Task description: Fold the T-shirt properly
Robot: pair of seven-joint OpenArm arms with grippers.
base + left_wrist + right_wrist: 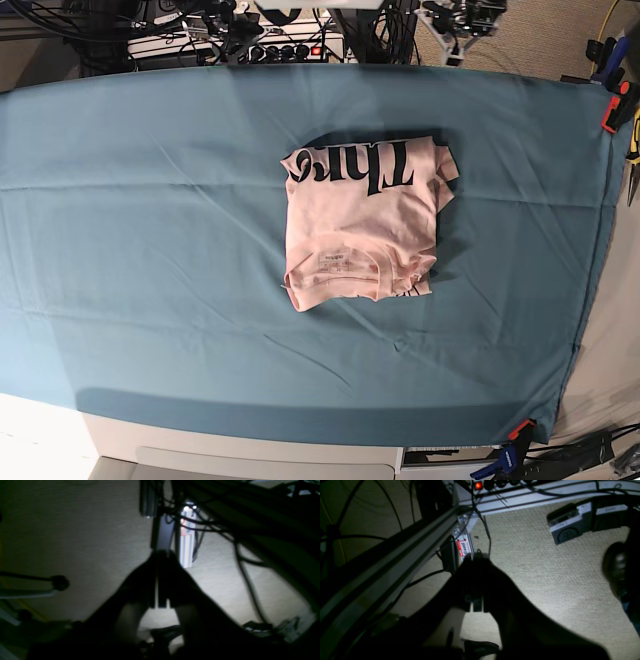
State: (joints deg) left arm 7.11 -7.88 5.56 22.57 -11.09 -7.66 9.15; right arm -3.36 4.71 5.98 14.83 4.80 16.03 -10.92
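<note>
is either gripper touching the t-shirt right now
Apart. The base view shows the T-shirt folded alone on the teal cloth, no arm near; both wrist views look at carpet below the table.

My T-shirt lies folded into a compact, roughly square pale pink bundle just past the table's middle, toward one o'clock. Black lettering shows upside down along its twelve o'clock edge; the ribbed neckline sits at six o'clock.
</note>
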